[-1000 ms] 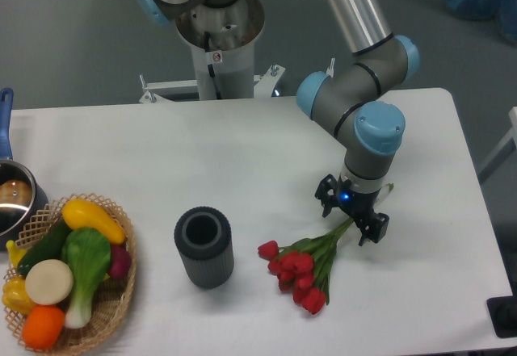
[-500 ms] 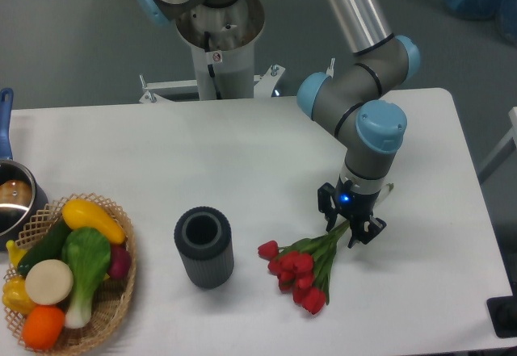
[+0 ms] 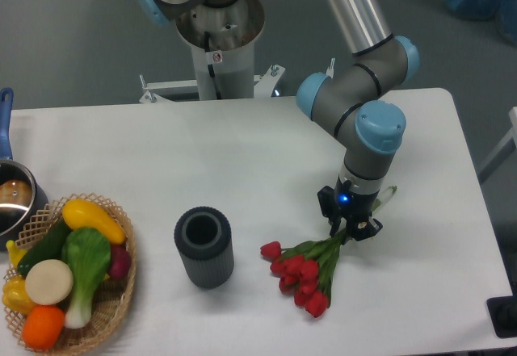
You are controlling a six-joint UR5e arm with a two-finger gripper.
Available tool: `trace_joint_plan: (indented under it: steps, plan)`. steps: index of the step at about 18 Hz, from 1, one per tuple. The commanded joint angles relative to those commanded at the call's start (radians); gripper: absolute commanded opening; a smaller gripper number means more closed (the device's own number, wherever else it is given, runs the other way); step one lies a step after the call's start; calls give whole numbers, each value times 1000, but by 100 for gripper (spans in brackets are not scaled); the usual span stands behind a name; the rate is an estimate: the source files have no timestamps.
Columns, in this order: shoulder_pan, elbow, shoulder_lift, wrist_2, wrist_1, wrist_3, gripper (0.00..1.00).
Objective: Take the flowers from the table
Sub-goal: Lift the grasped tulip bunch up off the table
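Flowers (image 3: 304,271) lie on table (image 3: 202,154), right of grey cup (image 3: 204,247), buds toward front edge, stems running up-right. Gripper (image 3: 349,228) pinches stems around their middle: spares buds. Lift not yet evident.

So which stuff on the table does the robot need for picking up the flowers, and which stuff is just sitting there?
Needed for the job:
- the flowers, red tulips lying on the table
- the gripper, closed on their green stems

Just sitting there:
- the dark ribbed cup, standing upright
- the basket of vegetables
- the pot at the left edge
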Motion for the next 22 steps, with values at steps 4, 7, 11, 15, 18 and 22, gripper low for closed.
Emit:
trace_joint_plan:
  steps: [4, 7, 11, 15, 18, 22]
  plan:
    - [2, 5, 0, 0, 0, 2, 16]
    - [3, 14, 6, 0, 0, 5, 16]
    - [9, 47, 32, -6, 2, -5, 16]
    - [12, 89, 86, -144, 2, -37, 16]
    - [23, 132, 123, -237, 2, -133, 16]
    - [21, 204, 123, -377, 3, -260, 16]
